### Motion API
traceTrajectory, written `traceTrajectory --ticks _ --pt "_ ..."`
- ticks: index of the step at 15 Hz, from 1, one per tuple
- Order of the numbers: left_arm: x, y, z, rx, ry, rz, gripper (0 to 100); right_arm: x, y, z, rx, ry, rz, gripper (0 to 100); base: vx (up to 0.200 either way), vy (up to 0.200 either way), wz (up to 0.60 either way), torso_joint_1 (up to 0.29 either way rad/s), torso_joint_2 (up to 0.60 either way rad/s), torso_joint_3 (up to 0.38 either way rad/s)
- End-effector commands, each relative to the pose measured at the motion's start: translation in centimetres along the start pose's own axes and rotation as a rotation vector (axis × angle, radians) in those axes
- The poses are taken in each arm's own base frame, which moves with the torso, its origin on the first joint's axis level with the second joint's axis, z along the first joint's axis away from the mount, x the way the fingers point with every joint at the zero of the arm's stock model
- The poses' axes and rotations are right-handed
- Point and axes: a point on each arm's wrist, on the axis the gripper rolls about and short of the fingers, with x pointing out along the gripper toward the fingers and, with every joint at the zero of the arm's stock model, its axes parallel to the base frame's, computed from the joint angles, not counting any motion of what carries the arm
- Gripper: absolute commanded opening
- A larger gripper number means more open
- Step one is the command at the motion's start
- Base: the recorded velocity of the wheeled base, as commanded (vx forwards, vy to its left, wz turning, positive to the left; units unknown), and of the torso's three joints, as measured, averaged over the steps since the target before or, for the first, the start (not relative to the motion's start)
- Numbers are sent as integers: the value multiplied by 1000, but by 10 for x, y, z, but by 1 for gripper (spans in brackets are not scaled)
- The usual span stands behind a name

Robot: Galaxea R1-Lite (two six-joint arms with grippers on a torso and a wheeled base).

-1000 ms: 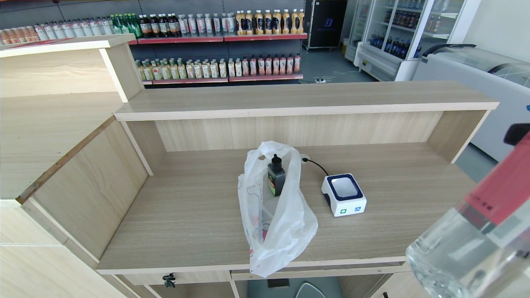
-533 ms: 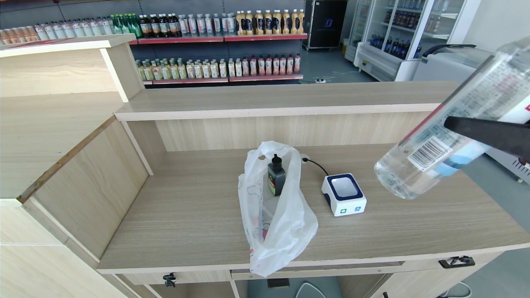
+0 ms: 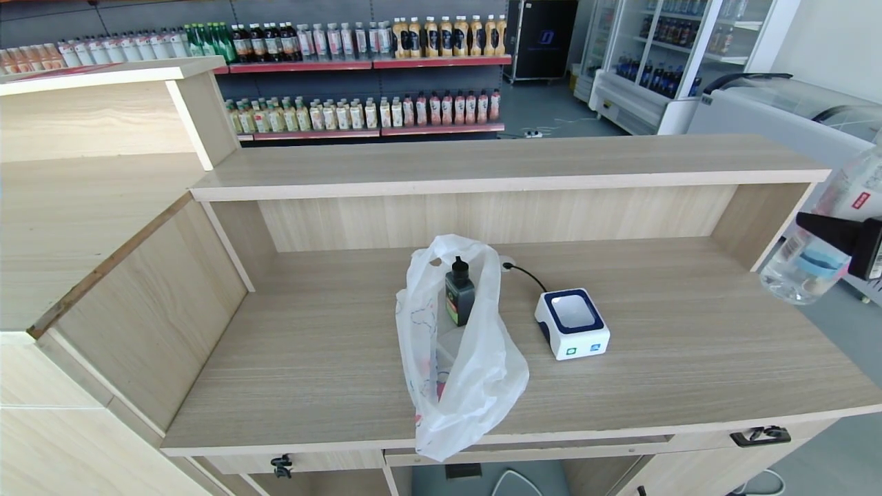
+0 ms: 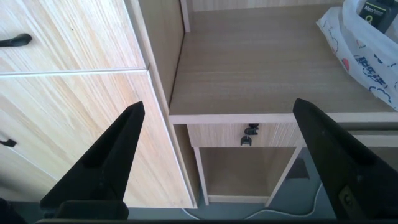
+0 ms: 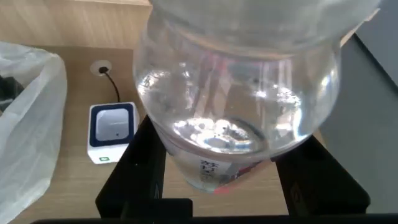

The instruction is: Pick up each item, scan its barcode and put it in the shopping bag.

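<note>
Black jaws of the right gripper [image 5: 230, 149] are closed against the sides of a clear plastic water bottle [image 3: 805, 265], which hangs tilted with its base lowest, off the right end of the wooden counter [image 3: 689, 358], at about 3 o'clock from the barcode scanner [image 3: 572, 322] and well apart from it. Spread wide with nothing between its fingers, the left gripper [image 4: 217, 162] is held well above table height before the counter's front at the left end, higher than a small black latch [image 4: 250, 134] under the edge. On the counter the white and blue scanner sits with its window facing up, and its black cable [image 3: 527, 274] runs off toward 11 o'clock. Just beside the scanner at 9 o'clock lies the white plastic shopping bag [image 3: 468, 365], its mouth open toward 12 o'clock and its bottom drooping over the front edge. A dark bottle with a black cap [image 3: 459, 293] stands upright inside the bag's mouth.
</note>
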Motion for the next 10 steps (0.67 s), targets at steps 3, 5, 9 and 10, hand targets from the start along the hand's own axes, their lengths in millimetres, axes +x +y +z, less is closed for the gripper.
traceTrajectory --ticks 3,5,9,10 --pt "0 0 0 0 0 1 100 14 -8 -11 -103 102 -179 0 0 0 0 0 0 0" --pt "0 0 0 0 0 1 100 16 -9 -13 -109 112 -182 0 0 0 0 0 0 0" --pt "0 0 0 0 0 1 100 26 -10 -18 -153 128 -179 0 0 0 600 2 4 2" --pt "0 0 0 0 0 1 100 30 -10 -18 -159 122 -179 0 0 0 600 2 2 2"
